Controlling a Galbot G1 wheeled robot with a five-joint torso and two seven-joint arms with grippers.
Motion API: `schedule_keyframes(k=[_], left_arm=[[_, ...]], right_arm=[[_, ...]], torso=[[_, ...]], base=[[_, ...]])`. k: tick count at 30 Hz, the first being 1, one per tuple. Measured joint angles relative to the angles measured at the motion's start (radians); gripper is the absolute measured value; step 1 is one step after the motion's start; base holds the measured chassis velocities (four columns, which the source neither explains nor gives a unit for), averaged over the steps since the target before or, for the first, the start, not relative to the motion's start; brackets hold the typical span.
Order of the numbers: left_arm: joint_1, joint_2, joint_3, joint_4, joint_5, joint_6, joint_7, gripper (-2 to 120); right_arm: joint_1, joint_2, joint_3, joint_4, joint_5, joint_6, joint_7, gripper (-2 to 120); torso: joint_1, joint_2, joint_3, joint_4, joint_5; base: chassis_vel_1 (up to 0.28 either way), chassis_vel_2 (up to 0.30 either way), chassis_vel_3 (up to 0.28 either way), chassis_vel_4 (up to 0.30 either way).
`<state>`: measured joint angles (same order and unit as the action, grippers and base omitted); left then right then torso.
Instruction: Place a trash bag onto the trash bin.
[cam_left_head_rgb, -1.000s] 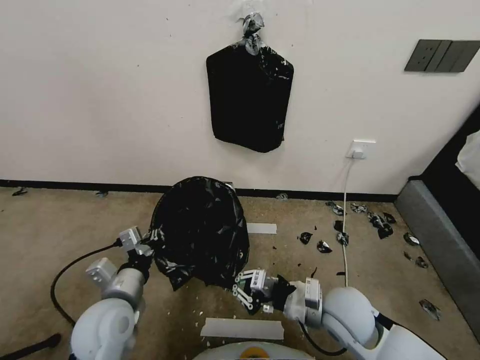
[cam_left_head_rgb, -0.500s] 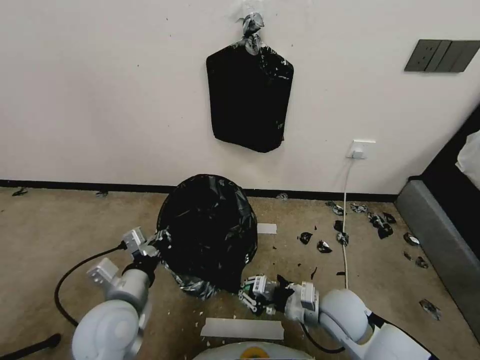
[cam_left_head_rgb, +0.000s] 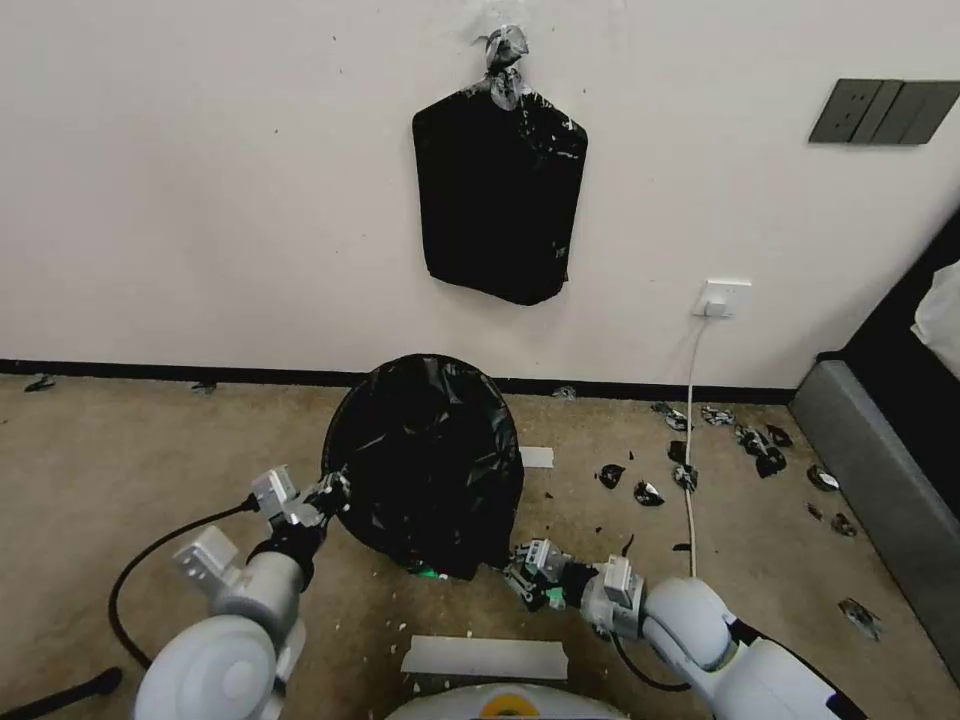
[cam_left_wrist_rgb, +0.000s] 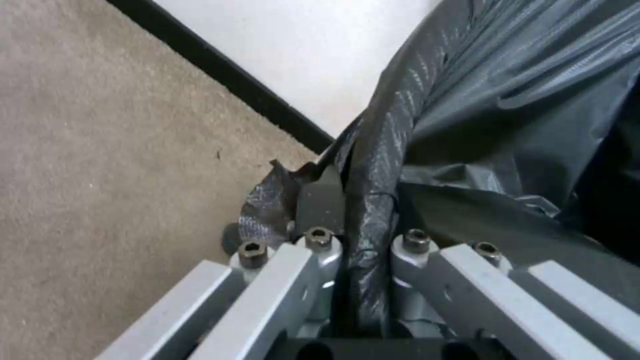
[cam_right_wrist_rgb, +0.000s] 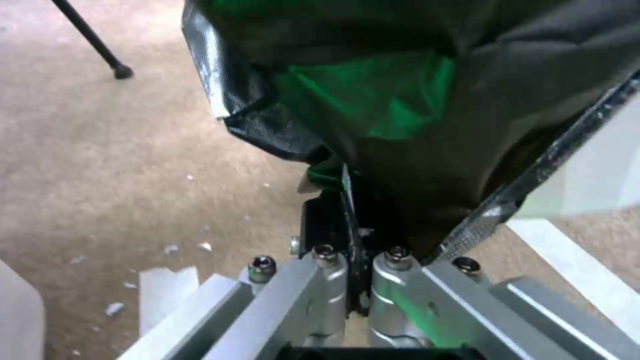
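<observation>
While both claws pinch the trash bag (cam_left_head_rgb: 425, 460) hem, left claw (cam_left_head_rgb: 325, 497) beside it and right claw (cam_left_head_rgb: 527, 578) low in front, it sheathes the trash bin (cam_left_head_rgb: 432, 573) on the floor; overstretched film may tear.

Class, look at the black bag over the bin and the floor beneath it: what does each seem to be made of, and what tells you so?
Bag: thin glossy plastic film, judging by its crinkles and shiny creases. Floor: probably short-pile carpet, matte tan with a fine grainy texture.
</observation>
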<state>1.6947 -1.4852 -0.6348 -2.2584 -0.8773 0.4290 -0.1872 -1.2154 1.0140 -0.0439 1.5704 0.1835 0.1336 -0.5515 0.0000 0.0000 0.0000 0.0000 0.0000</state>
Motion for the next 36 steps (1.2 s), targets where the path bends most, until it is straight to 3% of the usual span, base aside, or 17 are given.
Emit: schedule_keyframes(k=[14, 17, 24, 30, 32, 34, 36], left_arm=[[0.009, -0.016, 0.001, 0.001, 0.009, 0.012, 0.003, 3], [-0.013, -0.005, -0.011, 0.033, 0.034, -0.004, -0.003, 3], [-0.048, 0.017, -0.025, 0.079, 0.038, -0.015, -0.027, 3], [-0.055, 0.023, -0.045, 0.093, 0.045, -0.025, -0.032, 3], [-0.054, 0.024, -0.045, 0.093, 0.049, -0.028, -0.032, 3], [-0.051, 0.025, -0.043, 0.093, 0.058, -0.031, -0.032, 3], [-0.049, 0.026, -0.041, 0.093, 0.064, -0.032, -0.032, 3]], right_arm=[[0.004, 0.009, 0.005, -0.033, -0.02, 0.008, 0.046, 0], [-0.025, -0.014, 0.009, 0.022, -0.029, 0.008, 0.035, 16], [-0.057, -0.038, 0.01, 0.112, -0.042, 0.008, -0.023, 36], [-0.077, -0.06, 0.034, 0.155, -0.049, 0.017, -0.054, 61], [-0.082, -0.061, 0.053, 0.153, -0.058, 0.017, -0.015, 66], [-0.081, -0.054, 0.098, 0.143, -0.068, -0.004, 0.125, 78], [-0.079, -0.049, 0.115, 0.145, -0.071, -0.024, 0.18, 81]], torso=[[0.0, 0.0, 0.0, 0.0001, 0.0002], [0.0, 0.0, 0.0, 0.0, 0.0002], [0.0, 0.0, 0.0, 0.0, 0.0], [0.0, 0.0, 0.0, 0.0002, 0.0], [0.0, 0.0, 0.0, 0.0, 0.0], [0.0, 0.0, 0.0, 0.0, 0.0], [0.0, 0.0, 0.0, 0.0, 0.0001]], base=[[0.0, 0.0, 0.0, 0.0], [0.0, 0.0, 0.0, 0.0], [0.0, 0.0, 0.0, 0.0], [0.0, 0.0, 0.0, 0.0], [0.0, 0.0, 0.0, 0.0], [0.0, 0.0, 0.0, 0.0], [0.0, 0.0, 0.0, 0.0]])
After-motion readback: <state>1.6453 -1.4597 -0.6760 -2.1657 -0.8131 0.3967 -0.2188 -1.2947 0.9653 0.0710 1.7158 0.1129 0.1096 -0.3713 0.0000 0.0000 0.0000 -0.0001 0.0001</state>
